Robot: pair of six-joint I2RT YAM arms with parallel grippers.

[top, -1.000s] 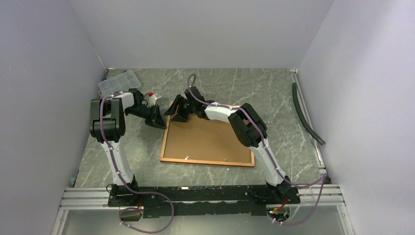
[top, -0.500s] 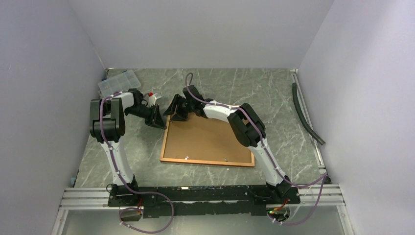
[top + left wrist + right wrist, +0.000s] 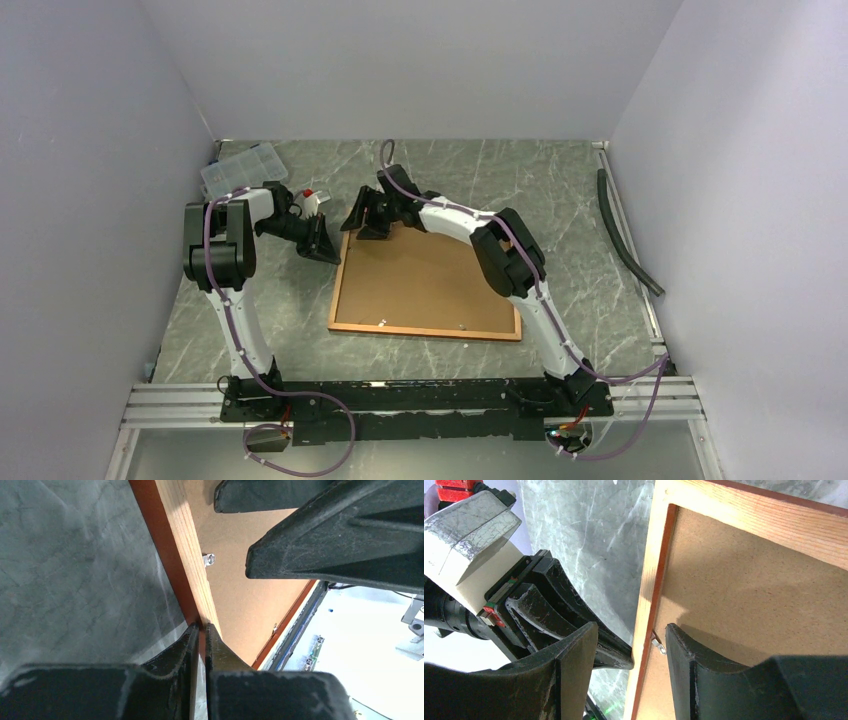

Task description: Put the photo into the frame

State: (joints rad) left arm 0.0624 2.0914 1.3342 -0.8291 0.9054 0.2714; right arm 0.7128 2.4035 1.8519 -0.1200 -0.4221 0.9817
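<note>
The frame (image 3: 425, 331) lies face down on the marble table, its tan back up and the brown backing board (image 3: 430, 280) seated in it. The photo is hidden. My left gripper (image 3: 326, 250) is at the frame's left rail near the far corner. In the left wrist view it (image 3: 200, 627) is shut to a slit on the red edge of the frame (image 3: 177, 530). My right gripper (image 3: 631, 632) is open and straddles that same rail (image 3: 646, 580). One finger is outside the rail, the other over the board beside a small metal tab (image 3: 658, 647). It holds nothing.
A clear plastic organiser box (image 3: 243, 168) sits at the back left, with a small red and white object (image 3: 312, 195) near the left wrist. A dark hose (image 3: 625, 235) lies along the right wall. Grey walls enclose three sides.
The right gripper has crept a little toward the far left corner of the frame. The left jaws have narrowed slightly. The frame has not moved.
</note>
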